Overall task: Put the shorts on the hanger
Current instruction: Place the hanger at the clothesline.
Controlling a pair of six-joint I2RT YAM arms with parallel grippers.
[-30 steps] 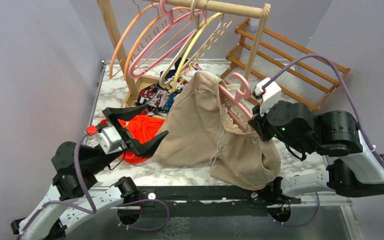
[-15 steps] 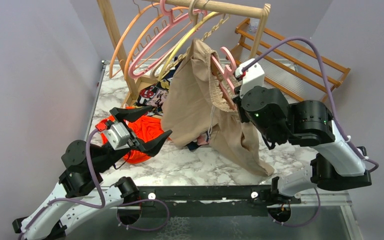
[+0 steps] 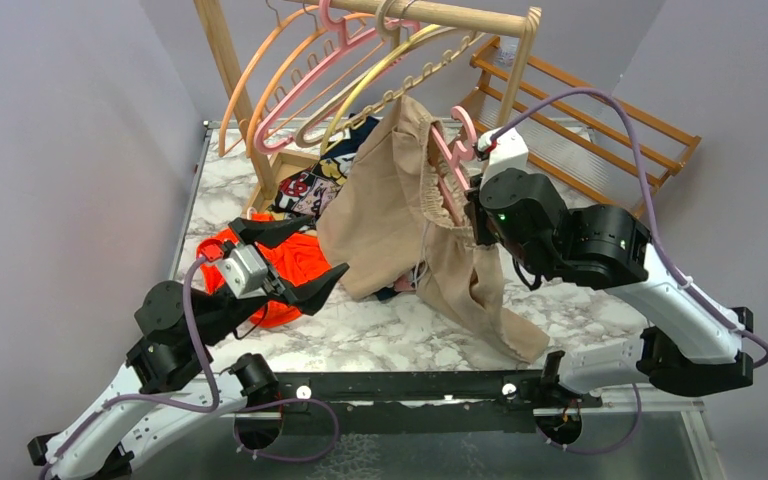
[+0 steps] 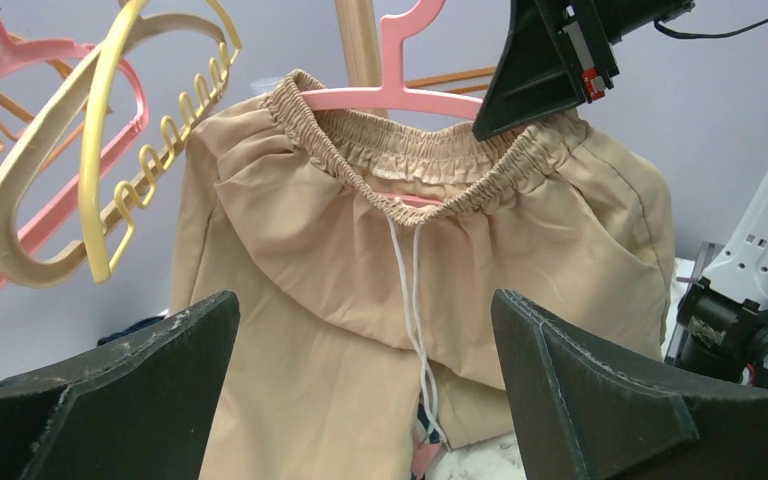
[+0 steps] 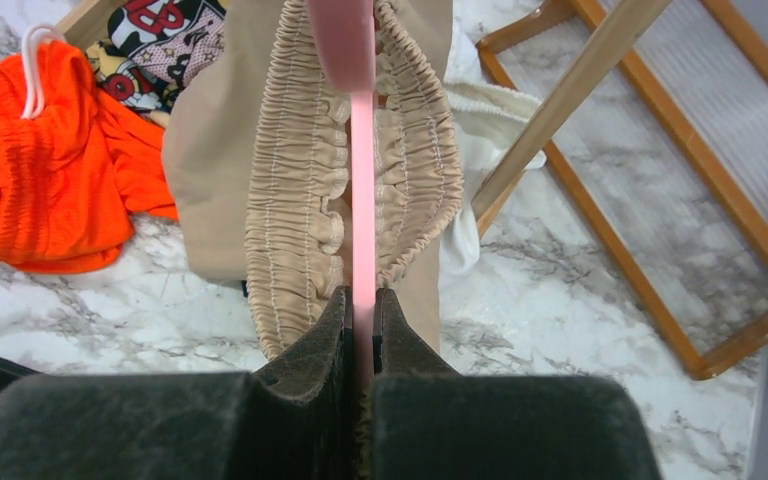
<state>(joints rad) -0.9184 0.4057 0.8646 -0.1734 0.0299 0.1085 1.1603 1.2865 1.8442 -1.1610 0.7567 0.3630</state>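
One hanger [image 3: 450, 140], shorts [image 3: 390, 210] on it, held aloft
The right end effector [image 5: 360, 300] clamps the hanger so the shorts hang spread above the table [image 3: 380, 345], trailing toward its near edge; the left end effector [image 3: 300, 258] gapes empty

shorts [image 4: 360, 280]: beige, waistband stretched over hanger, legs hanging down | hanger [image 4: 400, 95]: pink, upright, lifted off table

- No word, brand, number or sign can be read in any view.
- The comic-print cloth [image 5: 175, 25], upper left of the right wrist view, carries bold red letter-like shapes on white. Folds and the frame edge cut them off, so they cannot be read.
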